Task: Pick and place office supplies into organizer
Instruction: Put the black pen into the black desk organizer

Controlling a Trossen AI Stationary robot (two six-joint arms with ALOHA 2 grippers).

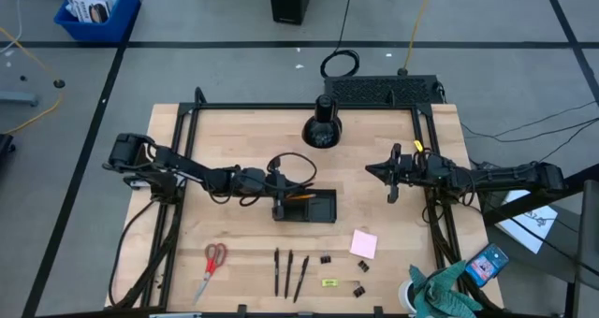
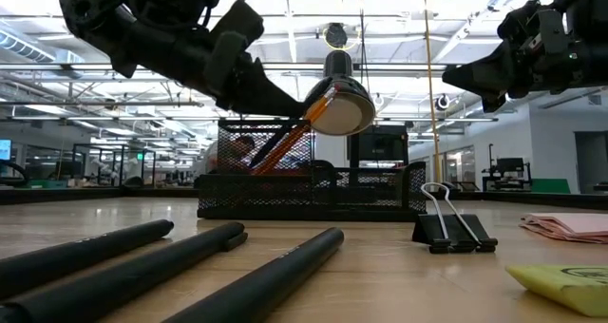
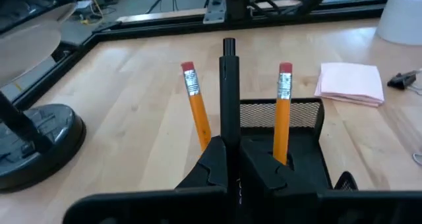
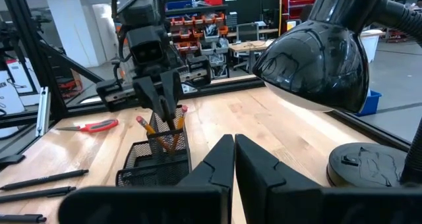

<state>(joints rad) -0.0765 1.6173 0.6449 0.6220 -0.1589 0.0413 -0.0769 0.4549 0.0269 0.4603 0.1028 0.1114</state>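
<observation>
Left claw (image 1: 279, 202) clamped on a dark pen (image 3: 228, 92), held upright over the left end of the organizer (image 1: 306, 207), mid-tabletop. Pen tip down in the tall mesh cup, apparently not yet released. Two orange pencils (image 3: 196, 107) already standing in the same cup, either side of the pen.

Progress estimate: roughly a third in. Done: two pencils. In hand: one pen.

Left near the front edge:
- red-handled scissors (image 1: 211, 267), toward front-left corner
- three dark pens (image 1: 288, 272), side by side, front centre
- binder clips (image 1: 326, 259), several, scattered right of the pens
- pink sticky-note pad (image 1: 364, 243), toward the front-right
- small yellow-green piece (image 1: 329, 282), at the front edge between pens and clips

Right claw (image 1: 394, 174) idle, hovering off the tabletop near the right edge, fingers closed together, holding nothing.

Black desk lamp (image 1: 322, 126) at the back centre, not part of the job. Blue phone-like item (image 1: 487, 263) off the front-right corner, same.

Next likely: release pen, fetch another from the front row.
</observation>
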